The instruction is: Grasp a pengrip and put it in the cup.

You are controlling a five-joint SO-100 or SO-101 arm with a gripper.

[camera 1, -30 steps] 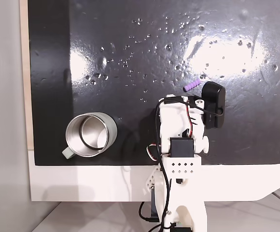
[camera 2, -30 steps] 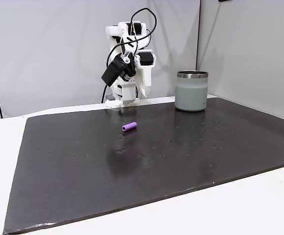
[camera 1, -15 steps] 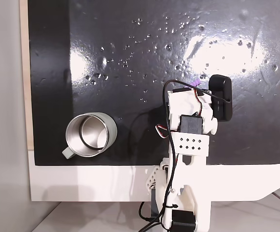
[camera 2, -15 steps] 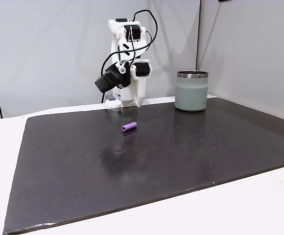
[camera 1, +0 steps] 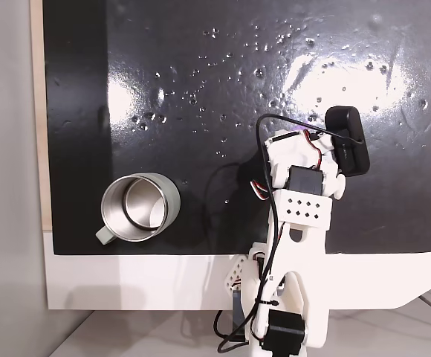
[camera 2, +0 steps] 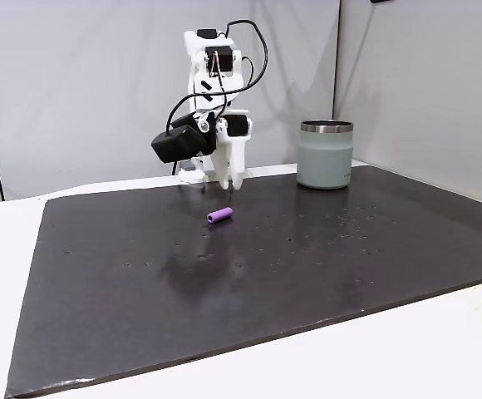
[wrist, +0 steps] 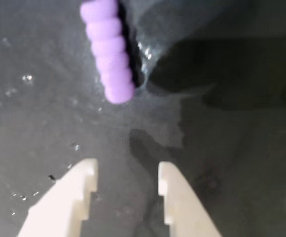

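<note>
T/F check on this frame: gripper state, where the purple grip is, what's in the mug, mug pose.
1. The white two-finger gripper is open and holds nothing. True.
2. The small purple ribbed rubber pen grip is clamped between the fingers. False: it lies on the glossy black mat, ahead of the fingertips.
3. The pale sage-green mug with the steel inside holds the pen grip. False: the mug is empty.
4. The mug stands upright on the mat. True.

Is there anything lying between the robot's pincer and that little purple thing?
No. In the wrist view only bare dark mat separates the open pincer from the pengrip.
</note>
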